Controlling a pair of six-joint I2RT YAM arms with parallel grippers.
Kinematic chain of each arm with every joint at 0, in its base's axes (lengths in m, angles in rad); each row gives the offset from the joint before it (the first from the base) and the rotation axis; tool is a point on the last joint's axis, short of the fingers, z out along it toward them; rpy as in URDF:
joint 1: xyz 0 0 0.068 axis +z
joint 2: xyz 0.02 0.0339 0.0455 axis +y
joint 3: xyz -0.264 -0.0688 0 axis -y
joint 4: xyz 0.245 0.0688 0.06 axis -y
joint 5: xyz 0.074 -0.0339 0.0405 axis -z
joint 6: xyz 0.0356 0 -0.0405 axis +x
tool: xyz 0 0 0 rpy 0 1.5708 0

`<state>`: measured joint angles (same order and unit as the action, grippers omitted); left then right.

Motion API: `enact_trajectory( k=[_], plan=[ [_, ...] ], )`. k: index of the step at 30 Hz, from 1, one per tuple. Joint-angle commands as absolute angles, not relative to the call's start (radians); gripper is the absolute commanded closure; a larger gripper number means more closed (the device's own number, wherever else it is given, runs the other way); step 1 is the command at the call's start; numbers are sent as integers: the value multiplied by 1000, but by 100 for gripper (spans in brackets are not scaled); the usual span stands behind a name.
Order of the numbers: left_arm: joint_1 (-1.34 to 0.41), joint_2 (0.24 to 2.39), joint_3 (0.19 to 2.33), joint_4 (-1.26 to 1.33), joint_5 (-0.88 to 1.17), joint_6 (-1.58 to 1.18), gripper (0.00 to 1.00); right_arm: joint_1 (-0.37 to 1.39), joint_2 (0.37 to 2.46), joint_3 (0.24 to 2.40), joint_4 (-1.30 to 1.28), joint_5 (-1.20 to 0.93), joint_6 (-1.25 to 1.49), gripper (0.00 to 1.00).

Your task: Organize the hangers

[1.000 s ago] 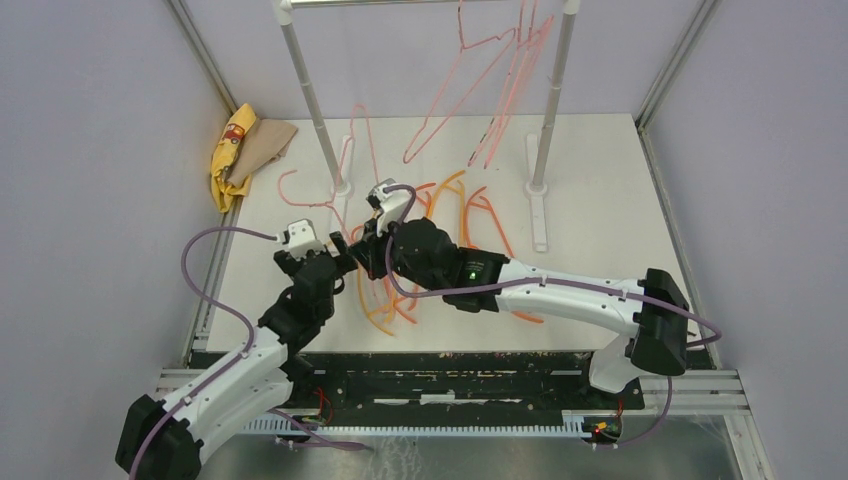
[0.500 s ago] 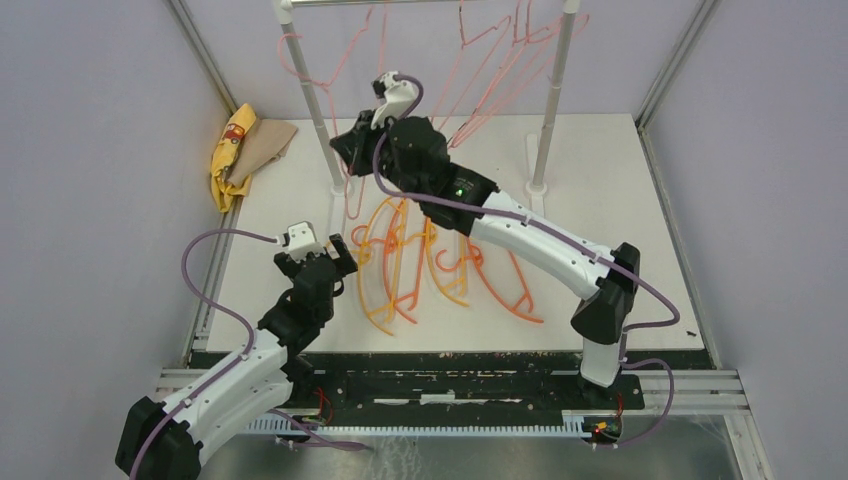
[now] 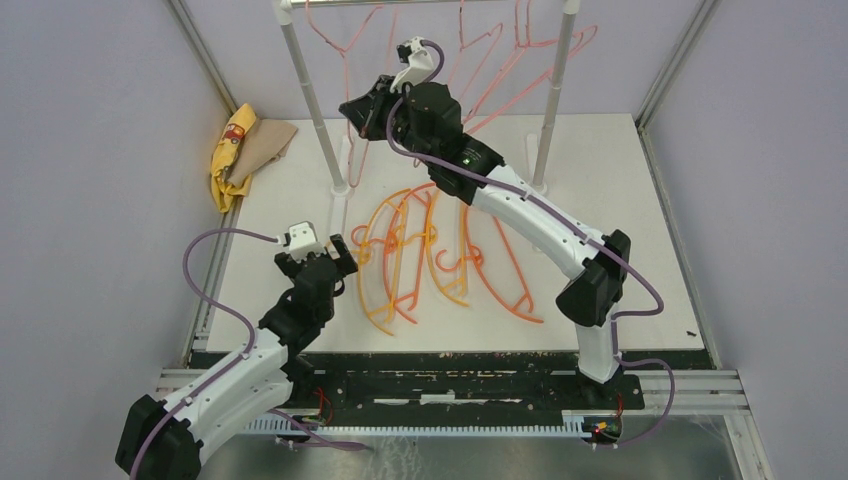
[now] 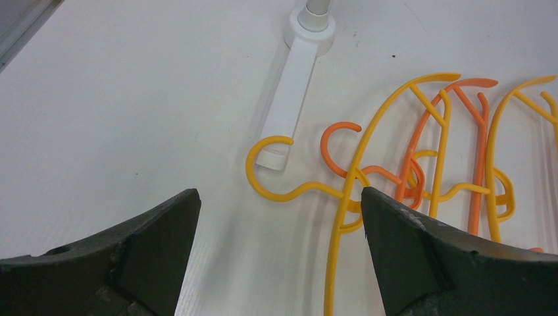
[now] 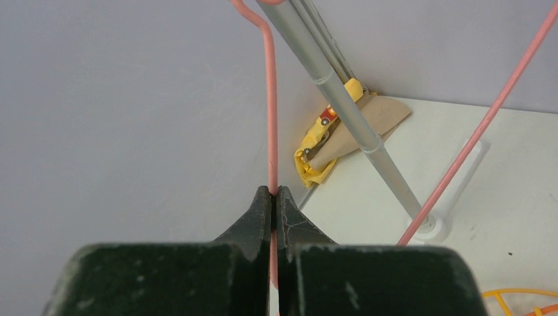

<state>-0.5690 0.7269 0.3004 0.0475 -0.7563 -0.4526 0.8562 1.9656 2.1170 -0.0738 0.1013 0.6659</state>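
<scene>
- Pink wire is what the right pincer [image 5: 275, 195] holds. Its two dark fingers are pressed together on the thin pink hanger [image 5: 270, 112], and no gap shows beside the wire.
- Seen from above, this pincer is raised high, near the left pole of the white rack [image 3: 312, 105]. The held hanger goes up from it toward the top bar (whether its hook sits on the bar, I cannot tell).
- Other pink hangers [image 3: 505, 60] hang from the same bar, more to the right. Their bodies are tilted between the two poles.
- Orange and yellow hangers [image 3: 430, 255] lie flat on the white table [image 3: 630, 220]. They overlap each other in a loose group in front of the rack, between the two arms.
- Low over the table, the left pincer [image 4: 279, 201] has its fingers wide apart and nothing is between them.
- Just ahead of it lies one yellow hanger [image 4: 388, 108]. The hook of this hanger rests at the end of the flat foot of the rack [image 4: 293, 85].
- At the left edge of the table, a yellow cloth [image 3: 230, 150] lies together with a brown cloth [image 3: 268, 142], well apart from the hangers.
</scene>
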Motion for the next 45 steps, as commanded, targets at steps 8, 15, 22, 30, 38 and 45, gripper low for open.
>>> enact_trajectory(
  k=[8,15,22,30,38,45],
  plan=[
    [-572,754,330,98,-753,-463,2,761,1963,2112,92,115,764,100],
    [-571,759,330,101,-749,-464,2,710,1923,2010,97,184,824,99],
    [-571,764,328,103,-746,-464,2,658,1823,1827,138,241,868,100],
    [-571,777,331,104,-744,-465,1,591,1703,1660,197,268,899,100],
    [-571,775,329,103,-746,-464,2,524,1625,1574,182,296,904,100],
    [-571,782,330,106,-744,-466,2,461,1572,1507,185,274,927,100]
  ],
)
